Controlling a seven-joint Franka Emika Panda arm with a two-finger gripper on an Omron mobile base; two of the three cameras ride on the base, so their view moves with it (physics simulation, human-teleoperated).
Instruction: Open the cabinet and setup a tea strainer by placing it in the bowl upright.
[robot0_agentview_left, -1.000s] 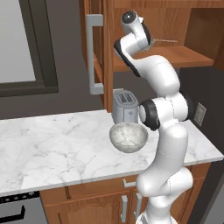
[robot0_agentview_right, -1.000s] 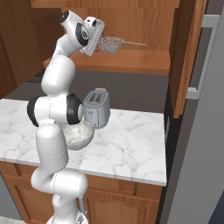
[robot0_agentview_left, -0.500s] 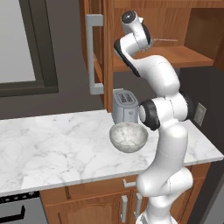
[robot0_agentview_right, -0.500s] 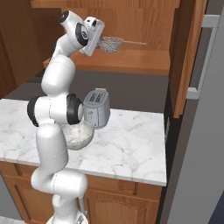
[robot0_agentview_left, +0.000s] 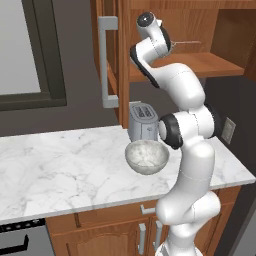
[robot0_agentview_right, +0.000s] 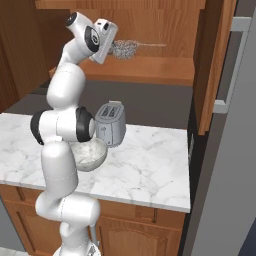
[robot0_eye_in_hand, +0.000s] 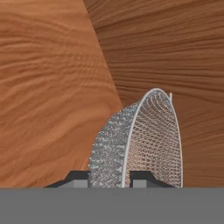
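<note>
The cabinet (robot0_agentview_left: 111, 60) hangs open above the counter, and its wooden shelf (robot0_agentview_right: 160, 70) is bare to the right. On that shelf, tipped on its side, is the tea strainer (robot0_agentview_right: 125, 49), its thin handle (robot0_agentview_left: 187, 43) pointing right. My gripper (robot0_agentview_right: 114, 47) reaches into the cabinet from the left. In the hand view my gripper (robot0_eye_in_hand: 109, 177) is shut on the tea strainer (robot0_eye_in_hand: 144, 140), with the mesh wall pinched between the two tips. The grey speckled bowl (robot0_agentview_left: 146, 156) sits on the marble counter below, beside my arm, and appears again as the bowl (robot0_agentview_right: 90, 152).
A metal toaster (robot0_agentview_left: 142, 120) stands just behind the bowl, under the cabinet. The right cabinet door (robot0_agentview_right: 215, 65) swings out toward me, its grey bar handle (robot0_agentview_right: 227, 65) at its edge. The marble counter (robot0_agentview_left: 60, 165) stretches left. A tall grey panel (robot0_agentview_right: 225, 190) closes the right side.
The jaws have gone from wide open to shut on the strainer's mesh basket. The arm and the strainer have hardly shifted.
</note>
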